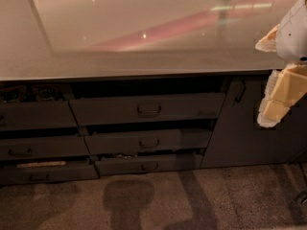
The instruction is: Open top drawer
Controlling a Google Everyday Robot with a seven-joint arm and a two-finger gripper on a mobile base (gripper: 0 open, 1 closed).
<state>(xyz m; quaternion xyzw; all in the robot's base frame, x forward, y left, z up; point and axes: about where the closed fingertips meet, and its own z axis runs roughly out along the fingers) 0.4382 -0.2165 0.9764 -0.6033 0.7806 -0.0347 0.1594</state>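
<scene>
At the right edge of the frame, the end effector (280, 87) is hanging, whether spread or pressed together I cannot tell, well apart from the top drawer (192, 108) at centre under the desk (144, 56). Grasping its handle (149, 109) and pulling are seemingly still waiting.

Glare is reflected off the countertop (144, 28), shadows are cast on the floor (128, 195), and the gripper (277, 99) at the right edge is brightly lit.
</scene>
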